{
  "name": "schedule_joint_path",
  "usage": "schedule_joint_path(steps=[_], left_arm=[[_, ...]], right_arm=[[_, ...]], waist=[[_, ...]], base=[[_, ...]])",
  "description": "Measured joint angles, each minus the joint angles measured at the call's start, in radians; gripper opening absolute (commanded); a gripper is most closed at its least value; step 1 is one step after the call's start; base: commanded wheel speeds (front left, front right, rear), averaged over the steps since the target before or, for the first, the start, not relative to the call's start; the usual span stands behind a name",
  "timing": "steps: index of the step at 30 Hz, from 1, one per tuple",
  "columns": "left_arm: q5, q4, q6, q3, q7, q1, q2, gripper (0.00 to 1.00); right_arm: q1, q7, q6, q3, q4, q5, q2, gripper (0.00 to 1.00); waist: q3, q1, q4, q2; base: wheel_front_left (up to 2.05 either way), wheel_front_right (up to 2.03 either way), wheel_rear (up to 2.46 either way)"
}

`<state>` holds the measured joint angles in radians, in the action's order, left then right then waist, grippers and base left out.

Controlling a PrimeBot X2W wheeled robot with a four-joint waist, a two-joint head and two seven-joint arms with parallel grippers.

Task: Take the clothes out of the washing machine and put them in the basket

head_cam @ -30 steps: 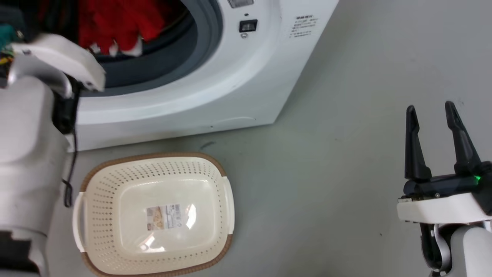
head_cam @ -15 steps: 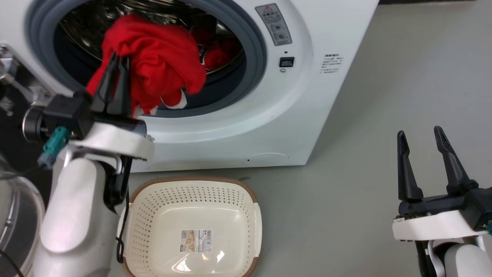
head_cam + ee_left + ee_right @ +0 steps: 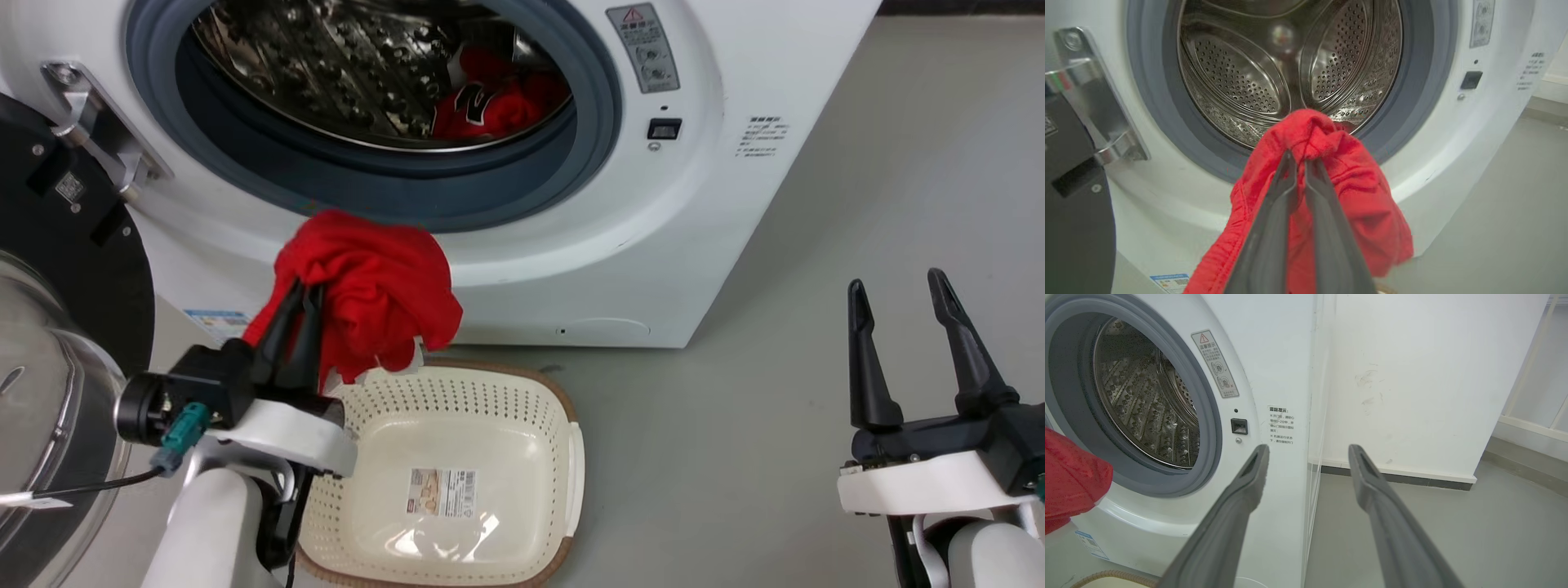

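Cloth (image 3: 367, 286), red: pinched by L gripper (image 3: 304, 287), fingers pressed together on it | hangs outside washer (image 3: 718, 163), in front of door ring, by far-left rim of basket (image 3: 457, 400) | 2nd red jersey (image 3: 490, 106) lies in drum (image 3: 326, 65) | R gripper (image 3: 895, 282): spread, holds nothing, over floor (image 3: 735, 425) at right.

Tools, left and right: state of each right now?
Left tool: closed, holding a red garment taken out of the drum.
Right tool: open, holding nothing.
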<state>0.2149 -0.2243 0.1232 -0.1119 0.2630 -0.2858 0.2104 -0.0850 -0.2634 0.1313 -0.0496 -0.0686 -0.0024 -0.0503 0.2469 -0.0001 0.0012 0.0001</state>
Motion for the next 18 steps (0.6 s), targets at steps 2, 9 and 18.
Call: schedule_joint_path(steps=[2, 9, 18], left_arm=[[-0.001, -0.038, 0.004, -0.014, 0.000, 0.003, 0.003, 0.00], [-0.022, -0.237, 0.006, -0.099, 0.000, -0.022, 0.014, 0.00], [0.006, -0.501, 0.006, -0.187, 0.000, -0.181, 0.031, 0.00]], right_arm=[[-0.004, 0.000, 0.000, 0.000, -0.006, -0.011, 0.000, 1.00], [-0.035, 0.000, 0.000, -0.014, -0.022, -0.035, 0.000, 1.00], [-0.100, 0.000, 0.000, -0.017, -0.071, -0.058, 0.000, 1.00]], waist=[[0.024, 0.0000, 0.003, 0.0000], [0.124, 0.0001, 0.011, 0.0000], [0.280, 0.0002, 0.003, 0.0000]], base=[[0.00, 0.00, 0.00], [0.00, 0.00, 0.00], [0.00, 0.00, 0.00]])
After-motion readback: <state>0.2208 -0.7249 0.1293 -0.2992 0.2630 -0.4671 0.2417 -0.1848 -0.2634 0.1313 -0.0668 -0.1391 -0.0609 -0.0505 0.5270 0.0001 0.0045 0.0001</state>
